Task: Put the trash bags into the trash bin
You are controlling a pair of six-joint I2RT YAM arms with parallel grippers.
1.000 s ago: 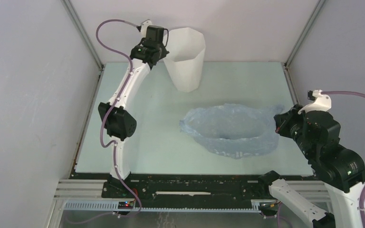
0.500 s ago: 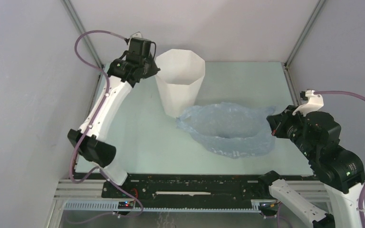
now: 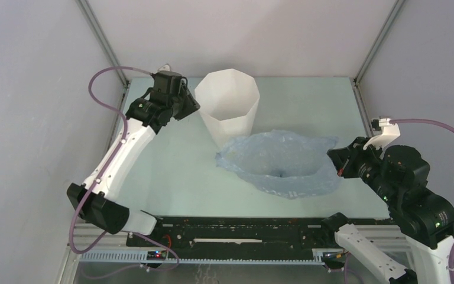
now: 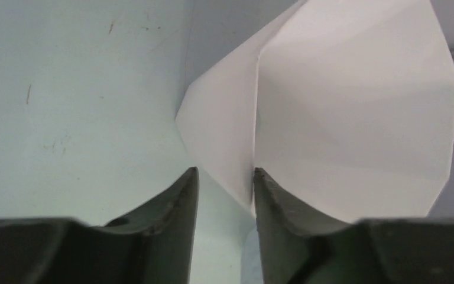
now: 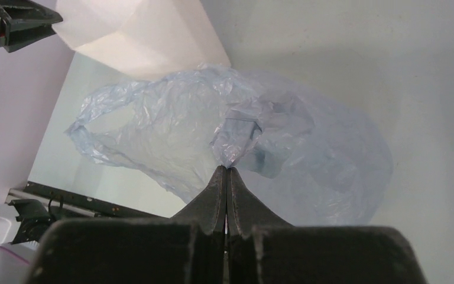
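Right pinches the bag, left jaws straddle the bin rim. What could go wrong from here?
1. The right gripper pinches only a small fold of the thin trash bag; it could slip or tear on lifting.
2. The bag spreads wider than the trash bin's mouth and lies at its base; dragging might shove the bin.
3. The left gripper is open astride the rim; retreating sideways could tip it.

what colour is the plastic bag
The wrinkled plastic film bag is translucent pale blue; right wrist view.

The bin [image 5: 142, 35] is cut off at upper left; the bag [image 5: 171, 136] has its pinched edge hidden inside the right gripper [image 5: 226, 171].
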